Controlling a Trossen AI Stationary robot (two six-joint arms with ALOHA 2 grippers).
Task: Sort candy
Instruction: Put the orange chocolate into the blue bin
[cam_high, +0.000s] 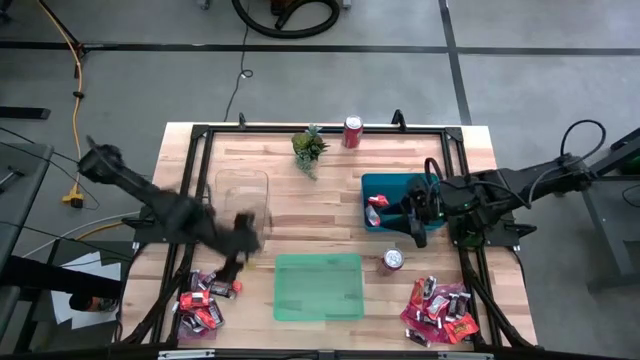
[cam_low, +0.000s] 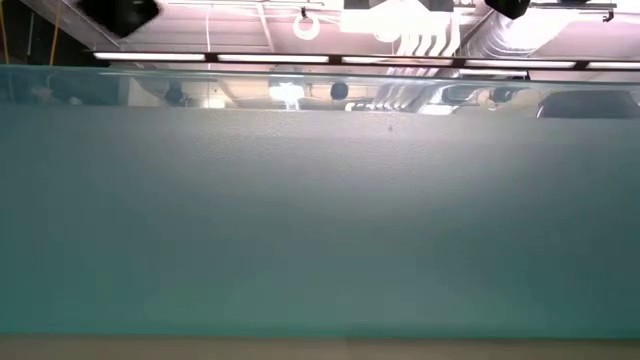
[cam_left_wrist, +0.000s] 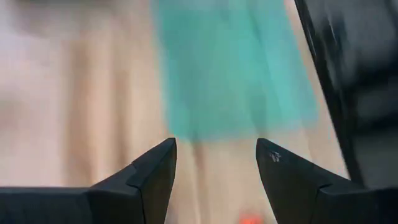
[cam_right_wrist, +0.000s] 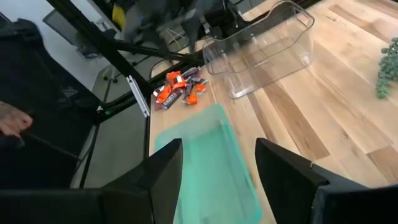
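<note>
Two candy piles: lower left (cam_high: 205, 303) and lower right (cam_high: 440, 312). Left gripper (cam_high: 240, 262) open, empty, well above the table between left pile and green tray. Right gripper (cam_high: 415, 228) open at blue tray (cam_high: 385, 186), center right.

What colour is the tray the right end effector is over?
Blue; the tray at the table's right side shows best in the high view.

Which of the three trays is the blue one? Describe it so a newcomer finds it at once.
On the wooden table, look to the right half, under the right arm's claw. The blue tray sits there, behind a soda can. It alone is deep blue; the others are clear and pale green.
</note>
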